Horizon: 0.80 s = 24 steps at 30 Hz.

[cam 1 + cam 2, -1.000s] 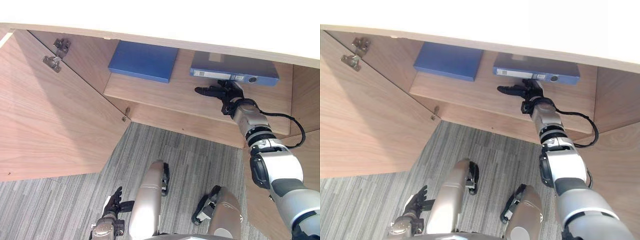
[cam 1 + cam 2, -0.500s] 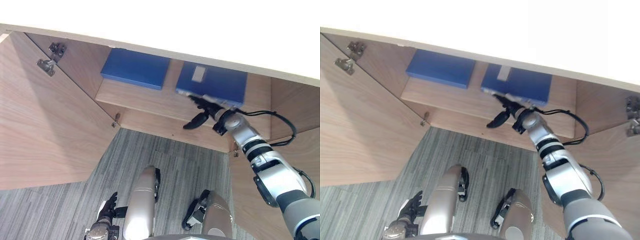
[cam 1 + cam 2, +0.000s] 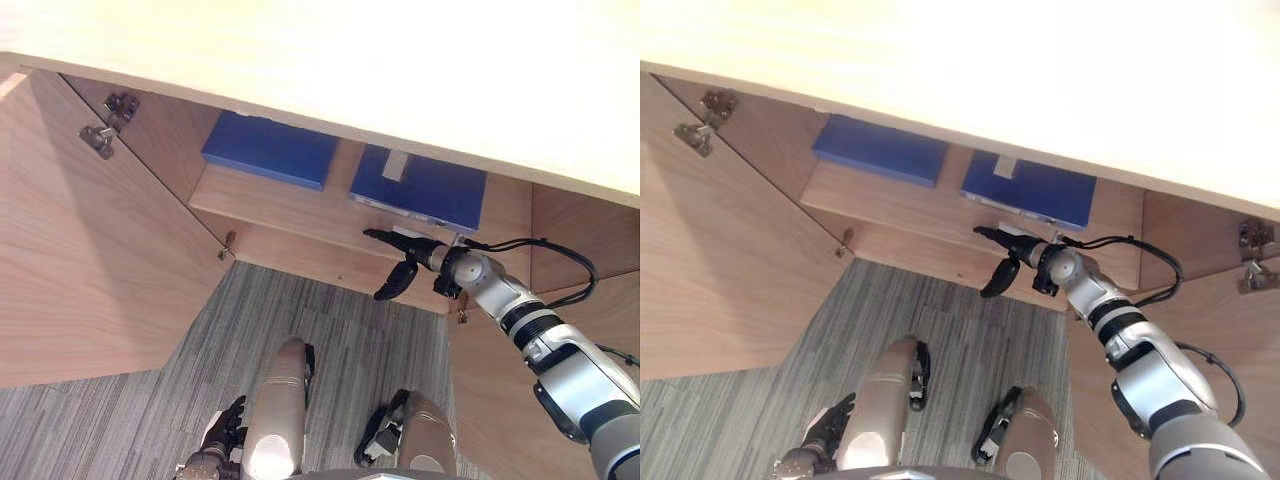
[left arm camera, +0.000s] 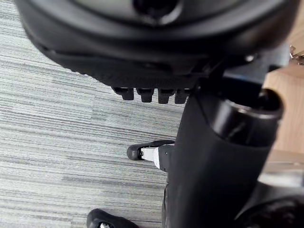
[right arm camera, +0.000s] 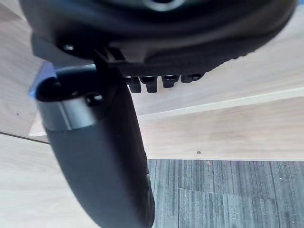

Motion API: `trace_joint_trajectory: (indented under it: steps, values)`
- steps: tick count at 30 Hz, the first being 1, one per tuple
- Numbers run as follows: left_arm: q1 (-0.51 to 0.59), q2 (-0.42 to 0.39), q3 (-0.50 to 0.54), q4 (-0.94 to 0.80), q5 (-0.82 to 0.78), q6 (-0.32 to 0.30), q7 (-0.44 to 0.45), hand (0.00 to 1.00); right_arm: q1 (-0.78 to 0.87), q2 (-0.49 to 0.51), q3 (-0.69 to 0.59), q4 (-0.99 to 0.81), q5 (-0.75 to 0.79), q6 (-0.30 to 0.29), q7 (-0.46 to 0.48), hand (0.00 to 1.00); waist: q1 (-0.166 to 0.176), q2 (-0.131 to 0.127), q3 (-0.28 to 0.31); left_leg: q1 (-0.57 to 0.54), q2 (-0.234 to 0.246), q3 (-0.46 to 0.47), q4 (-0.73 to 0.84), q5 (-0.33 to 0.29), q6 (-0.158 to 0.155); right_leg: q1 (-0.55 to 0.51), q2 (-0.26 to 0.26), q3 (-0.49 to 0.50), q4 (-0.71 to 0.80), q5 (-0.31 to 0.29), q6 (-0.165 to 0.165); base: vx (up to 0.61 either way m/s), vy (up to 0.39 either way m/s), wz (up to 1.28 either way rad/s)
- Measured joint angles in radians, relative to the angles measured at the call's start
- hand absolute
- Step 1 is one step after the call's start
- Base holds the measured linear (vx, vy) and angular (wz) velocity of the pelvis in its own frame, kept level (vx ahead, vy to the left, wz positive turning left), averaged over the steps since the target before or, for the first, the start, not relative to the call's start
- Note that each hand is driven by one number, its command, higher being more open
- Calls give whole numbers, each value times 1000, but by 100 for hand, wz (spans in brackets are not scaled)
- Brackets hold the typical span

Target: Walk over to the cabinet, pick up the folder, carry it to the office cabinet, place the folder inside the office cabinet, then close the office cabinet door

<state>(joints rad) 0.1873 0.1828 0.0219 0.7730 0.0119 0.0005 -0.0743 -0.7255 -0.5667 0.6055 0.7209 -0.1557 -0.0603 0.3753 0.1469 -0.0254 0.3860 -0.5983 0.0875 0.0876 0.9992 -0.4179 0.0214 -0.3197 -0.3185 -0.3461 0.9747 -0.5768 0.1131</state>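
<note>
Two blue folders lie flat on the shelf point(image 3: 290, 205) of the open wooden cabinet: one at the left point(image 3: 270, 150) and one at the right point(image 3: 420, 188). My right hand point(image 3: 410, 255) hovers just in front of the shelf's edge, below the right folder and apart from it. It is open, fingers straight and pointing left, thumb point(image 3: 390, 285) hanging down, nothing in it. In the right wrist view the thumb point(image 5: 104, 152) crosses the shelf's front edge point(image 5: 213, 104). My left hand point(image 3: 222, 440) hangs low over the carpet, fingers relaxed and holding nothing.
The cabinet's left door point(image 3: 90, 260) stands wide open, its hinges point(image 3: 105, 125) near the top. The right door point(image 3: 1230, 330) is open too, close behind my right arm. The cabinet's pale top point(image 3: 400, 70) overhangs the shelf. Grey striped carpet point(image 3: 150, 420) covers the floor.
My right hand has drawn back from the right folder's front edge and dropped to the front of the shelf. The folder stays on the shelf. The whole view has shifted.
</note>
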Motion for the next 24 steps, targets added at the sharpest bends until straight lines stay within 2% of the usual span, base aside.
trace_joint_trajectory:
  steps: [4, 8, 10, 12, 14, 16, 18, 20, 21, 22, 24]
  values:
    - [0, 5, -6, 28, 6, 0, 1, 100, 46, 12, 42, 15, 0, 4, 8, 100, 11, -8, -8, 101, 13, 19, -108, 25, -8, 97, 36, -11, -147, 63, 7, 88, -1, -21]
    - [-1, 19, -28, 78, 21, 1, 2, 100, 79, 47, 47, 89, 0, 14, 38, 100, 16, -16, -28, 224, 18, 43, -307, 109, -14, 226, 102, -28, -420, 198, 9, 129, -1, -14]
    - [10, 20, -35, 103, 39, 2, 2, 100, 124, 60, 37, 138, 0, 44, 48, 100, 19, -21, -60, 299, 13, 61, -439, 162, -15, 310, 143, -29, -615, 298, 8, 109, -43, -19]
    - [28, 21, -34, 107, 41, 2, 3, 100, 169, 69, -11, 148, -1, 50, 35, 100, 16, -26, -83, 330, 10, 75, -496, 188, -15, 344, 158, -22, -707, 343, 5, 68, -75, -26]
    - [43, 9, -4, 126, 54, 2, 10, 100, 227, 104, -121, 159, -2, 51, -23, 100, 11, -18, -108, 364, 27, 100, -520, 196, -20, 378, 184, 20, -785, 385, -4, 27, -91, -52]
    - [51, -3, 10, 133, 78, 1, 29, 100, 258, 149, -202, 160, -3, 50, -92, 100, 10, -7, -121, 386, 48, 98, -502, 196, -21, 387, 204, 71, -802, 403, -13, -21, -110, -79]
    - [59, -28, 49, 152, 86, 0, 46, 100, 290, 221, -306, 161, -2, 45, -157, 100, 11, 7, -147, 390, 64, 44, -461, 196, -22, 389, 231, 137, -818, 428, -25, -47, -112, -99]
    - [60, -67, 101, 192, 87, 0, 72, 100, 323, 311, -402, 183, 15, 32, -232, 100, 8, 29, -183, 424, 59, -62, -478, 195, -32, 372, 256, 232, -826, 460, -29, -27, -86, -139]
    - [61, -76, 111, 218, 88, 2, 93, 100, 359, 355, -450, 191, 60, 26, -280, 100, -8, 38, -202, 450, 59, -97, -522, 197, -58, 357, 264, 273, -827, 473, -27, -8, -49, -127]
    - [61, -77, 110, 229, 91, 2, 100, 100, 379, 373, -477, 191, 79, 25, -295, 100, -20, 42, -209, 464, 60, -102, -549, 198, -69, 348, 266, 285, -827, 475, -28, 7, -18, -88]
    - [61, -79, 108, 263, 110, 12, 123, 100, 465, 409, -573, 211, 88, 28, -353, 100, -71, 55, -225, 494, 65, -86, -660, 210, -102, 299, 272, 319, -823, 492, -26, -14, 40, -53]
